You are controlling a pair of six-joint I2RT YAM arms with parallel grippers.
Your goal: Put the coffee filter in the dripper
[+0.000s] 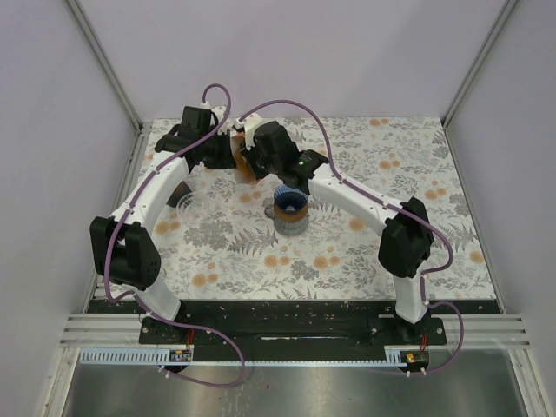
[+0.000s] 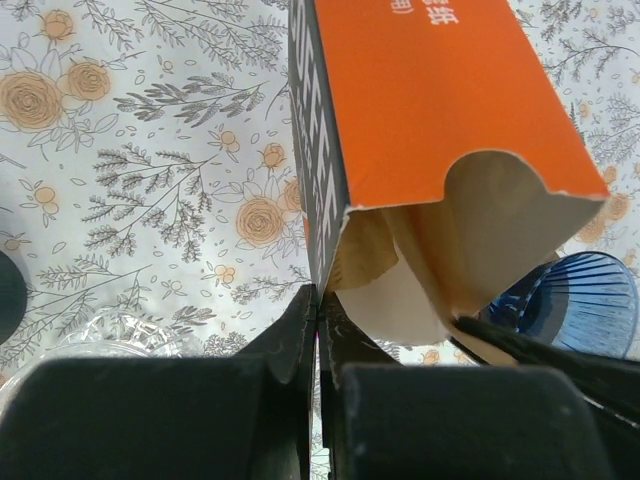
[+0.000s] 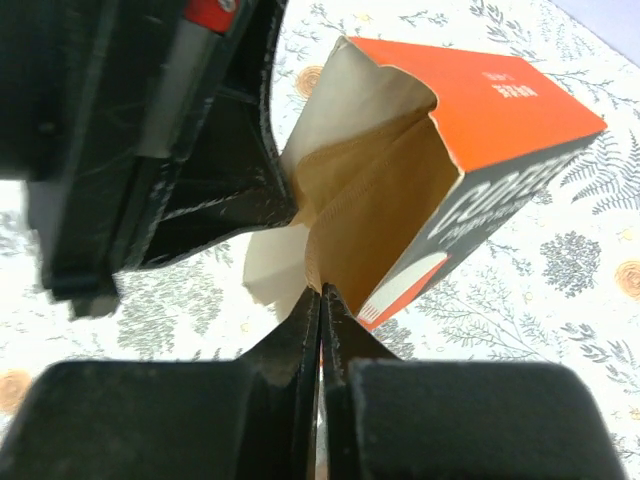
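An orange and dark filter box (image 2: pixel 420 100) lies tilted with its open end towards me. It also shows in the right wrist view (image 3: pixel 500 110) and between both grippers in the top view (image 1: pixel 247 165). My left gripper (image 2: pixel 320 297) is shut on the box's dark side wall at the opening. My right gripper (image 3: pixel 321 290) is shut on the edge of a brown paper coffee filter (image 3: pixel 375 215) that is still mostly inside the box. The blue ribbed dripper (image 1: pixel 289 200) stands on a glass server just right of the box and shows at the left wrist view's right edge (image 2: pixel 585 300).
A clear glass vessel (image 1: pixel 186 198) stands on the floral table cover left of the dripper and shows in the left wrist view (image 2: pixel 120 335). The box's pale flap (image 3: pixel 262 270) hangs open. Grey walls and a metal frame enclose the table.
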